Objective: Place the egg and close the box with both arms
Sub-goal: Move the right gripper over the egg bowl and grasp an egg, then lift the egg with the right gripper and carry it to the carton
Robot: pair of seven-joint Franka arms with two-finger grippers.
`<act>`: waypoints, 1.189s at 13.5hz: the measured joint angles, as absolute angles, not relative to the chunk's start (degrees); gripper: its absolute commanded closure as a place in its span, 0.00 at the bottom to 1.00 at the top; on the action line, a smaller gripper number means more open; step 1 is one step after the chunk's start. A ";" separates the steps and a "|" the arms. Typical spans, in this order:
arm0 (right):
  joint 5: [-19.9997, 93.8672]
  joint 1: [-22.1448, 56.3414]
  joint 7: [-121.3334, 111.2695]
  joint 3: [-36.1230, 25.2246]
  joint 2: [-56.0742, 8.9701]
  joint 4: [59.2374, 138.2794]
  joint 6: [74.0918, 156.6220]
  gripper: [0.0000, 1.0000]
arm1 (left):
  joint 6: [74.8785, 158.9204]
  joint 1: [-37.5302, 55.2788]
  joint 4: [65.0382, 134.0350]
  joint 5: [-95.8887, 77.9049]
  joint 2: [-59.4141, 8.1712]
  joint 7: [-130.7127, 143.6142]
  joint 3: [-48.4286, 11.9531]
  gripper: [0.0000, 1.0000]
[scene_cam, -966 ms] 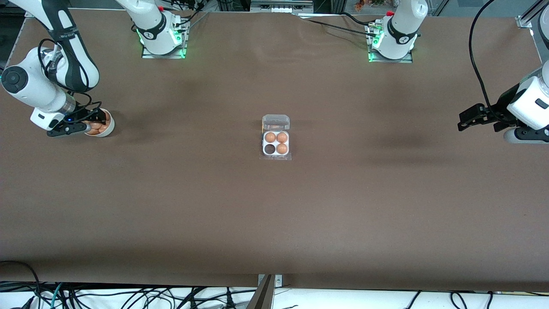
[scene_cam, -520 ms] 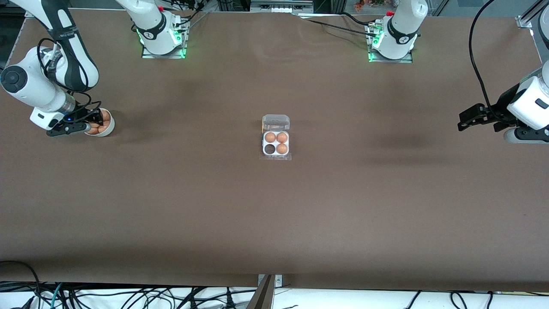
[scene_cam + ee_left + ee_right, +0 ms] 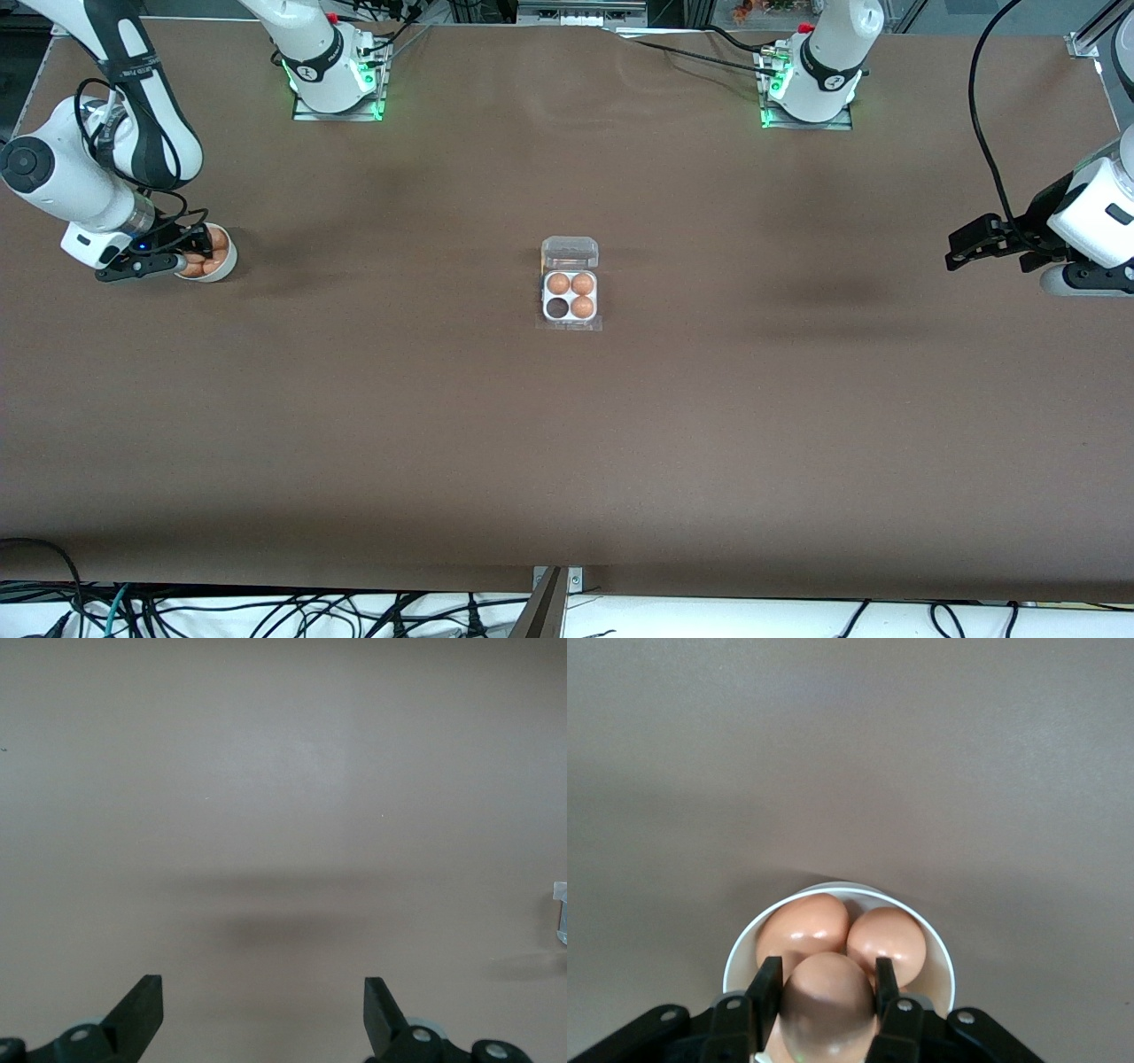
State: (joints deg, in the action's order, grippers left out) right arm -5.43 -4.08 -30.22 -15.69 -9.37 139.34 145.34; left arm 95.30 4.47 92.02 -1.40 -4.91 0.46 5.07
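My right gripper (image 3: 825, 988) reaches into a white bowl (image 3: 215, 262) at the right arm's end of the table and is shut on a tan-orange egg (image 3: 827, 1003), both pads pressed to its sides. More eggs (image 3: 804, 930) lie in the bowl beside it. The box (image 3: 570, 295) sits at the table's middle with its clear lid (image 3: 570, 252) open; three eggs fill its white tray and one cell (image 3: 557, 307) is dark and bare. My left gripper (image 3: 961, 248) hangs open over the left arm's end of the table, with nothing between its fingers (image 3: 142, 1010).
Brown table surface stretches between the bowl and the box. Both arm bases (image 3: 335, 75) stand with green lights along the table's edge farthest from the front camera. Cables (image 3: 266, 611) lie past the nearest edge.
My right gripper has closed on the egg in the bowl. The left arm has stayed still, and the box has not moved.
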 measured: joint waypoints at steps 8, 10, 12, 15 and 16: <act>-5.42 -3.85 -30.22 -15.65 -9.17 134.82 138.60 0.66 | 95.30 4.47 91.70 -1.40 -4.91 0.47 5.07 0.00; -5.39 -3.75 -30.22 -15.08 -9.16 132.88 135.92 0.66 | 95.30 4.47 91.69 -1.40 -4.91 0.47 5.07 0.00; -5.00 -3.57 -30.19 -14.02 -9.14 130.61 132.67 0.66 | 95.30 4.47 91.69 -1.40 -4.91 0.47 5.07 0.00; -1.70 -3.18 -30.12 -11.76 -9.19 125.80 125.25 0.66 | 95.30 4.47 91.67 -1.40 -4.91 0.47 5.07 0.00; 0.43 -2.55 -30.11 -11.48 -9.39 123.30 121.30 0.66 | 95.30 4.47 91.66 -1.40 -4.91 0.47 5.07 0.00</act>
State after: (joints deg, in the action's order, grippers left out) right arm 0.43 -2.55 -30.11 -11.48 -9.39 123.30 121.30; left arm 95.30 4.47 91.66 -1.40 -4.91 0.47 5.07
